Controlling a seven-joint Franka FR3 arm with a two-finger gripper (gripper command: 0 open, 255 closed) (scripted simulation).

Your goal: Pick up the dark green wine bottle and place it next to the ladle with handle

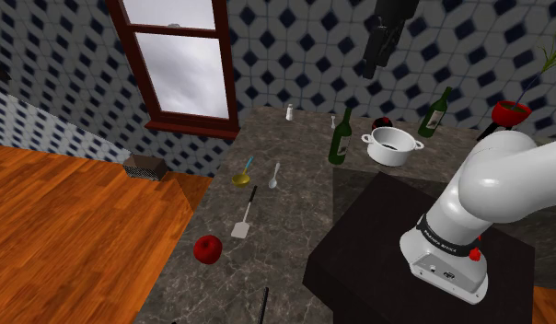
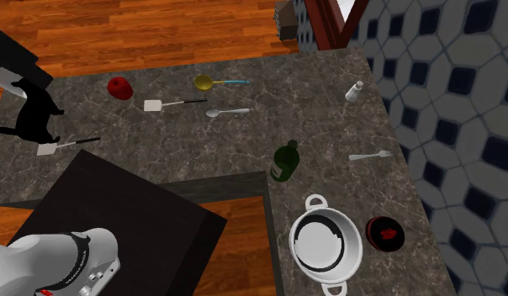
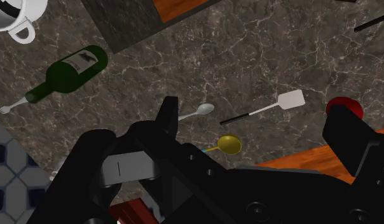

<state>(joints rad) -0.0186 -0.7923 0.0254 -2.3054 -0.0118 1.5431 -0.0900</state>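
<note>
The dark green wine bottle (image 1: pixel 341 138) stands upright on the grey veined stone-patterned counter (image 1: pixel 285 241). It is just beside the white two-handled pot (image 1: pixel 392 145) and well apart from the ladle (image 1: pixel 241 175), which has a yellow bowl and a thin blue handle. The shoulder view shows the bottle from the side, with a slim neck, rounded shoulders and a dark body. The wrist view sees it from the side, at a slant, and shows a pale label on the body of the bottle (image 3: pixel 70 71), with a small white fork (image 3: pixel 13 105) lying past its neck end. From the second exterior view the bottle (image 2: pixel 285 160) is seen almost from above, and the pot (image 2: pixel 325 244) shows a dark inside. A round dark bowl with red in it (image 2: pixel 384 234) sits beside the pot, and a small white shaker (image 2: pixel 354 92) stands near the wall. The shoulder view also takes in a second green bottle (image 1: pixel 436 112), slanted, at the back of the counter. Around the ladle lie a white spoon (image 2: pixel 227 111), a white-bladed spatula with a black handle (image 2: pixel 172 104) and a red apple (image 2: pixel 119 87). The black gripper (image 1: pixel 370 64) hangs high above the counter. In the wrist view the gripper (image 3: pixel 254 114) has its fingers spread wide, with nothing between them.
</note>
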